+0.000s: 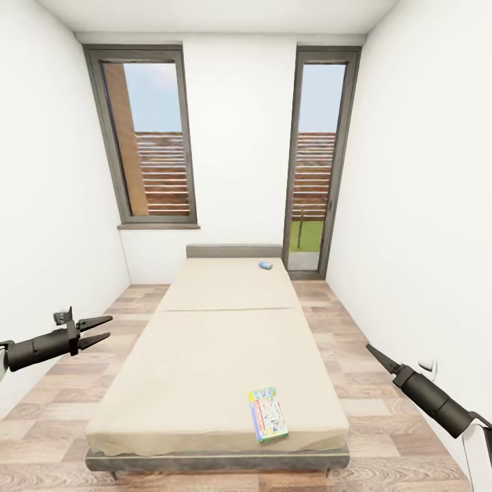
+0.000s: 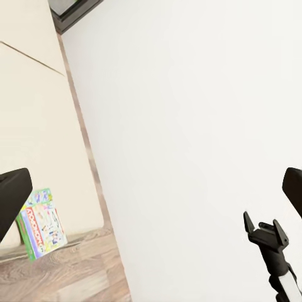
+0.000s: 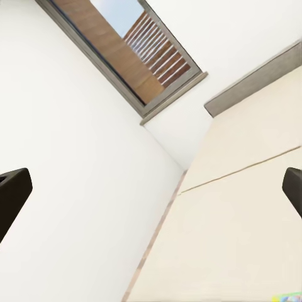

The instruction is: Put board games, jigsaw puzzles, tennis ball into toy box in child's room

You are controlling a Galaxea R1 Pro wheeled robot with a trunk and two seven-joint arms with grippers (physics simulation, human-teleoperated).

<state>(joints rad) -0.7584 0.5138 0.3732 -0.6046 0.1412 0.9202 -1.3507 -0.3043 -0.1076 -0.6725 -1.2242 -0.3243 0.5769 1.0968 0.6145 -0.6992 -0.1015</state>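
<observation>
The cream bed (image 1: 205,342) fills the middle of the child's room. A busy multicolour board game (image 1: 268,414) lies flat near its front right corner, also seen as (image 2: 41,223) and a sliver (image 3: 286,297). A small blue board game (image 1: 265,265) rests at the far end by the headboard. My left gripper (image 1: 97,330) hovers open left of the bed, its fingers wide apart (image 2: 154,182). My right gripper (image 1: 374,355) hangs open right of the bed (image 3: 151,182), holding nothing. The table, toy box, jigsaw puzzles and tennis ball are out of view.
White walls close in on both sides, with narrow strips of wood-plank floor (image 1: 58,403) beside the bed. A tall window (image 1: 147,137) and a glass door (image 1: 316,164) stand in the far wall. A grey headboard (image 1: 234,251) backs the mattress.
</observation>
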